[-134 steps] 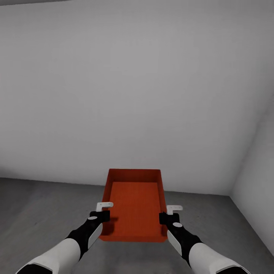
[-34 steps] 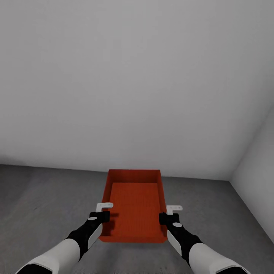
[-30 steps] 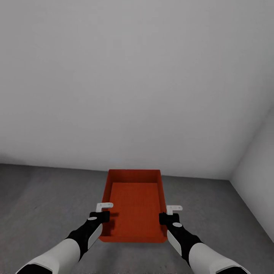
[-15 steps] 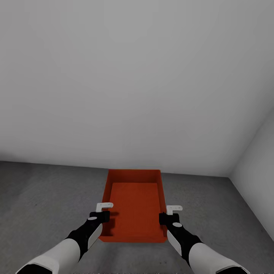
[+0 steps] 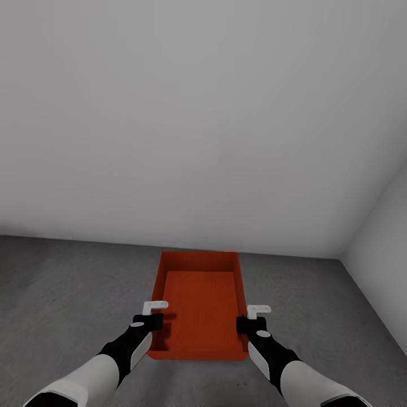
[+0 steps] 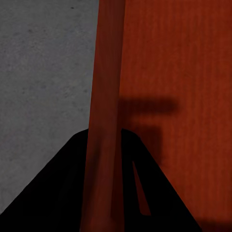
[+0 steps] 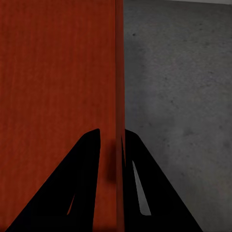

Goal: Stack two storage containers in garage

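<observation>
One orange-red storage container point(image 5: 200, 305) hangs level in front of me above the garage's dark grey concrete floor point(image 5: 68, 282). My left gripper point(image 5: 151, 321) is shut on its left side wall point(image 6: 104, 96), one black finger on each face. On the opposite wall point(image 7: 118, 72) my right gripper point(image 5: 249, 323) is clamped the same way. In the left wrist view, the left gripper point(image 6: 104, 140) straddles the wall's rim. The right wrist view shows the right gripper point(image 7: 112, 131) doing likewise. The container is empty.
A plain pale grey wall point(image 5: 198, 113) stands ahead and meets a second wall point(image 5: 384, 254) in a corner at the right. Bare mottled concrete stretches to the left and ahead of the container.
The whole picture has shifted: the line where wall meets floor now sits higher and more concrete shows, so the camera moved. Both arms and the container keep the same pose.
</observation>
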